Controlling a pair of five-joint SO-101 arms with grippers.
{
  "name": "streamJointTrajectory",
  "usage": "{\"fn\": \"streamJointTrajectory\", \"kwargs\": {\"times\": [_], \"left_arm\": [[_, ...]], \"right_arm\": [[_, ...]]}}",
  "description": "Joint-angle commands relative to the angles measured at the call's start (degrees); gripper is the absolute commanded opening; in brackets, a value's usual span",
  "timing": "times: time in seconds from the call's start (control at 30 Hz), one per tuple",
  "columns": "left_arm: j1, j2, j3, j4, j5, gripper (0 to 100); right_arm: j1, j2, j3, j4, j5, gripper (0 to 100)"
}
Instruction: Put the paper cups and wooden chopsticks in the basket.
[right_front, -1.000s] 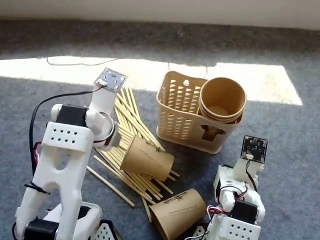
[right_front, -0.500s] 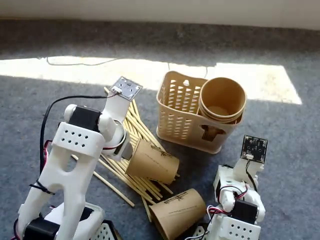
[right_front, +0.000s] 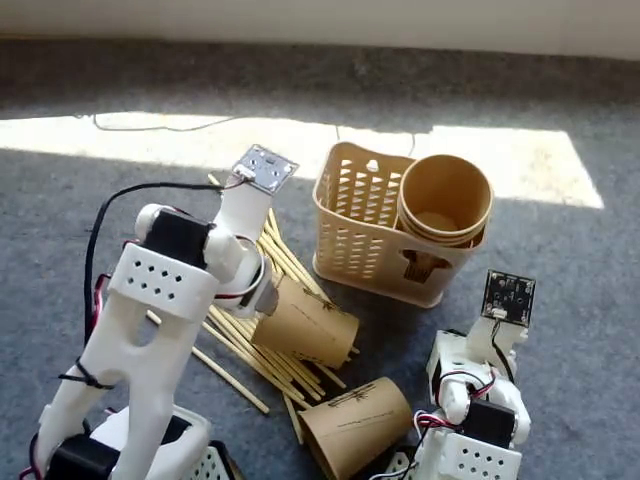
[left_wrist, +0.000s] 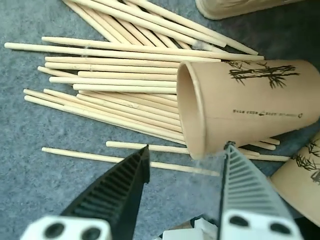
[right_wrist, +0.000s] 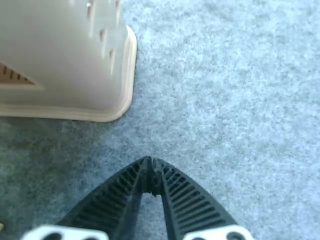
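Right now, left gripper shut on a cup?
No, the left gripper is open, jaws apart at the rim of the lying paper cup.

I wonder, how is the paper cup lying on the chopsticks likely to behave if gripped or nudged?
The paper cup lies on its side on loose chopsticks, so a nudge would probably roll it. Its thin open rim likely dents if the left gripper squeezes hard. It looks empty, so probably very light.
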Motion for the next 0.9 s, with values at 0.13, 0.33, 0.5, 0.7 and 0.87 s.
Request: {"fn": "streamJointTrajectory", "kwargs": {"times": [0.13,0.33,0.5,0.7,0.87], "left_arm": [[6.2,-1.5,6.3,-2.9,0.5,22],[7.6,-1.4,13.8,-11.0,0.5,22],[11.7,-1.4,17.3,-13.3,0.5,22],[14.7,-1.8,18.0,-13.5,0.4,12],[14.6,-1.9,18.0,-13.5,0.2,3]], "right_arm": [[0.6,-0.4,6.2,-1.3,-0.3,1.9],[0.6,-0.4,6.2,-1.3,-0.3,1.9],[0.6,-0.4,6.2,-1.3,-0.3,1.9],[0.6,-0.4,6.2,-1.3,-0.3,1.9],[0.6,-0.4,6.2,-1.3,-0.3,1.9]]}}
